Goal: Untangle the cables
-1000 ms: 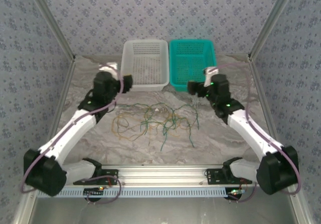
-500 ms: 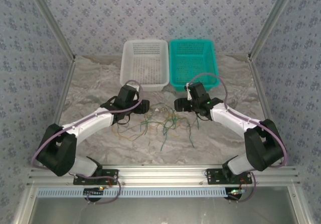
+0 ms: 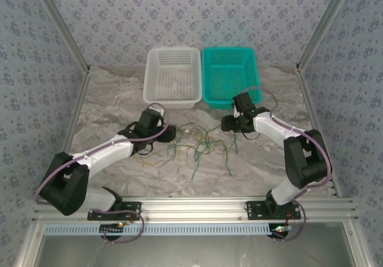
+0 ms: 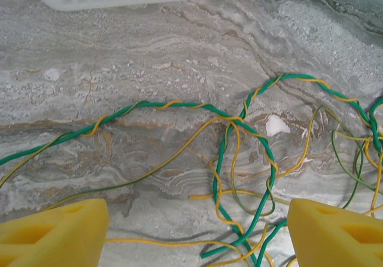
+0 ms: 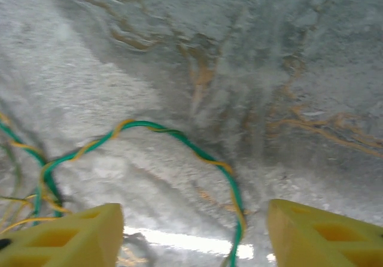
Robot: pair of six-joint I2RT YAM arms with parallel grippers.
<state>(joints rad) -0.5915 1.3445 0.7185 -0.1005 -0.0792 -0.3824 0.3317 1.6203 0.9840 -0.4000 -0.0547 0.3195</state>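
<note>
Green and yellow cables [image 3: 191,144] lay tangled mid-surface [image 3: 108,99], just in front of the baskets [image 3: 172,103]; within the last second both arms had swung away from those baskets and down to the tangle, the left tool [image 4: 196,219] at its left edge, the right tool [image 5: 194,219] at its right; both tools stood open and gripped nothing, each straddling a twisted strand; the right one's jaws had narrowed somewhat; the reach was still going on, and a pinch on each side seemed next; nothing was separated yet.
</note>
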